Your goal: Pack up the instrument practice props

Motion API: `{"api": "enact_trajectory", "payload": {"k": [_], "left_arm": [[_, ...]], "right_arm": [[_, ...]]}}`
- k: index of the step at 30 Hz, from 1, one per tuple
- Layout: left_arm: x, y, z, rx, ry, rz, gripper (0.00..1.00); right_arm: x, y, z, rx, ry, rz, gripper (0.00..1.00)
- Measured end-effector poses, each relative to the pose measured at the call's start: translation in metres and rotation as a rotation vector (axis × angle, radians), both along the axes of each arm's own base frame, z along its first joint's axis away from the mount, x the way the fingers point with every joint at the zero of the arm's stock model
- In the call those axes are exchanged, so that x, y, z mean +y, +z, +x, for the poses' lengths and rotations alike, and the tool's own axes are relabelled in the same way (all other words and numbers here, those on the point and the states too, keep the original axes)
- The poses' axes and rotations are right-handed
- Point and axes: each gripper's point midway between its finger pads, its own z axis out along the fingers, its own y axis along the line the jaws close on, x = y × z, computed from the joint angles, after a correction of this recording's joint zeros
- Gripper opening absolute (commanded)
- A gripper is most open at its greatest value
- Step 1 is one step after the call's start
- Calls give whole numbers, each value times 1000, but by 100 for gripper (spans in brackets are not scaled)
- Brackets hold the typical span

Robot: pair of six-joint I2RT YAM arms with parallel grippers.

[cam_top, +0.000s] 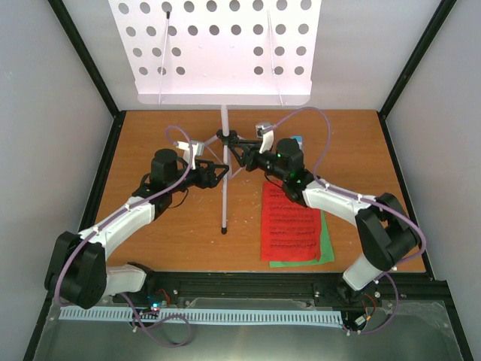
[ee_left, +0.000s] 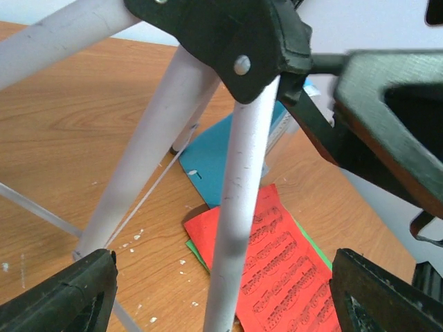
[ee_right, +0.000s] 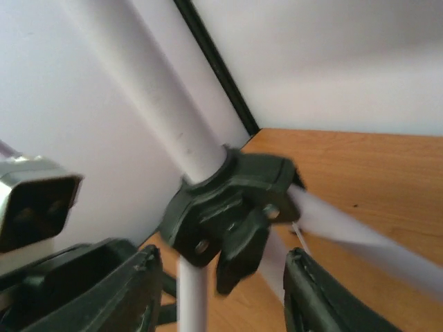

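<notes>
Left end effector and right end effector flank the stand.

White walls rise on three sides of the wooden tabletop (evenly lit), black posts at its far corners.

Table: orange-brown wood grain, forming the enclosure floor.
Flecks: small white specks scattered on the wood.
Walls: plain pale panels on three sides.
Frame posts: black, at the back corners.
Rail: black, along the near edge.
</notes>
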Motion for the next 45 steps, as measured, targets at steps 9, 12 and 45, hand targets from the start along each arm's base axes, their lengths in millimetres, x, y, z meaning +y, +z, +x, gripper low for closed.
{"api": "enact_trajectory", "payload": {"k": [9,12,45], "left_arm": [[-7,9,-4,-24,-48,-33,85],[-7,9,-3,-18,-47,-34,85],[-18,-10,15,78,-56,-44,35]], "right_arm": [[-60,37,-1,-177,11,63,76],[-83,49,13,-195,15,121,78],[32,131,22,-323,493,100,55]]}}
